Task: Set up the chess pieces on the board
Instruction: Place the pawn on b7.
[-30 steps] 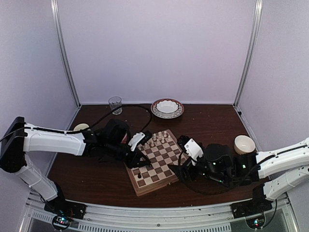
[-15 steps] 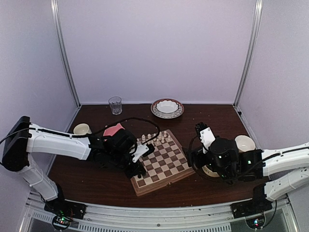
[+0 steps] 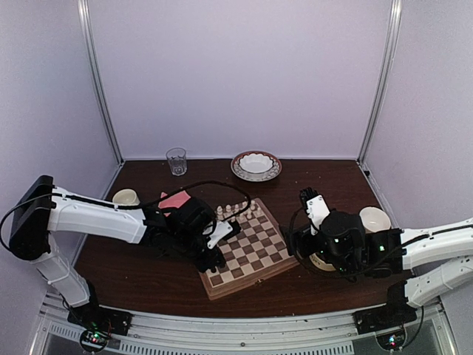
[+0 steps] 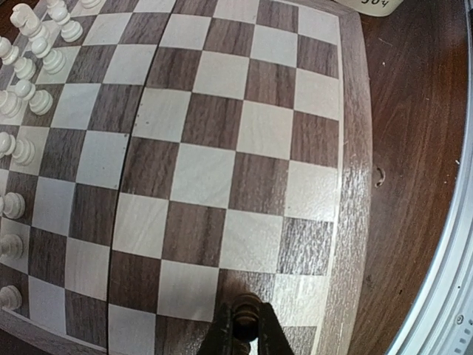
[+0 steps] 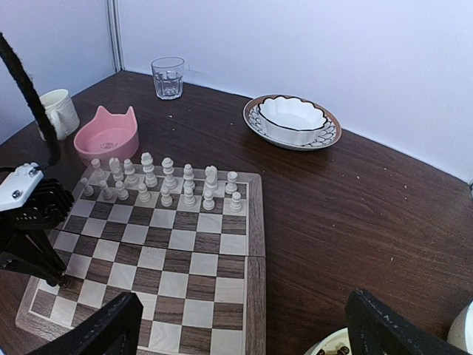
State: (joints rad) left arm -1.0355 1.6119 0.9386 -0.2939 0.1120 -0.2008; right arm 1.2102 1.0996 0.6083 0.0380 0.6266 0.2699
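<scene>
The left tool (image 4: pixel 244 329) is pinched shut on a small dark chess piece (image 4: pixel 244 305), holding it low over the squares by the near left corner of the board (image 4: pixel 353 148); whether the piece touches the wood I cannot tell. The right tool (image 5: pixel 244 303) gapes wide with nothing in it, raised just off the board's right side. The board lies in the middle of the table (image 5: pixel 347 200), with pale chessmen (image 5: pixel 166 185) in two rows along its far edge.
</scene>
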